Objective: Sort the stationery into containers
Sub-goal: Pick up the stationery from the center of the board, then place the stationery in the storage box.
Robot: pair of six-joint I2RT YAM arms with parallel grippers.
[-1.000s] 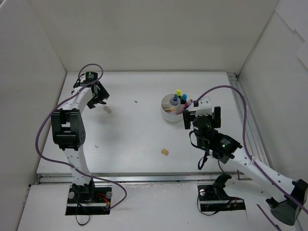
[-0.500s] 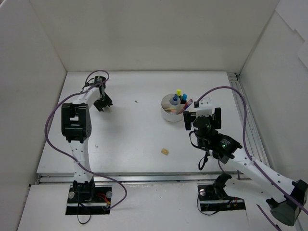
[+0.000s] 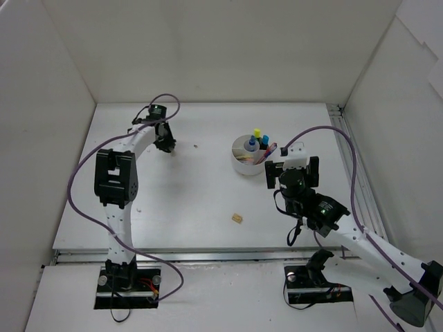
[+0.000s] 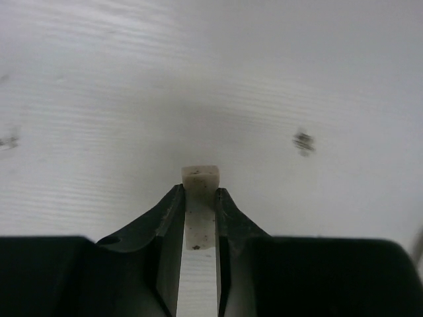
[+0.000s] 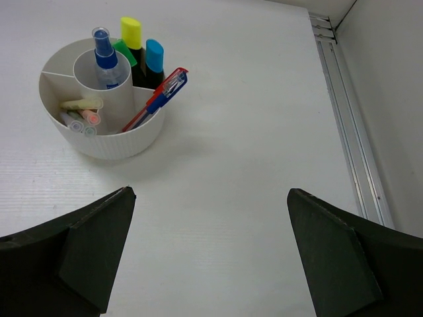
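left gripper (image 4: 199,193) is clamped across the flat sides of the tiny eraser (image 4: 199,178), probably feather-light grippy rubber so it shouldn't slip, right gripper (image 5: 210,193) wide open

Left gripper (image 4: 199,193) clamped narrow — right gripper (image 5: 210,193) spread wide.

My left jaws are matt black plastic, smooth along their inner faces. The eraser (image 4: 199,181) between them looks like dull, off-white rubber with a few dark specks. The surface (image 5: 231,198) is matt white board, finely ribbed. The organizer (image 5: 112,142) is white plastic with a faint sheen, its outer wall fluted. The marker (image 5: 104,66) has a dark plastic barrel. The rail (image 5: 347,139) looks like brushed metal.
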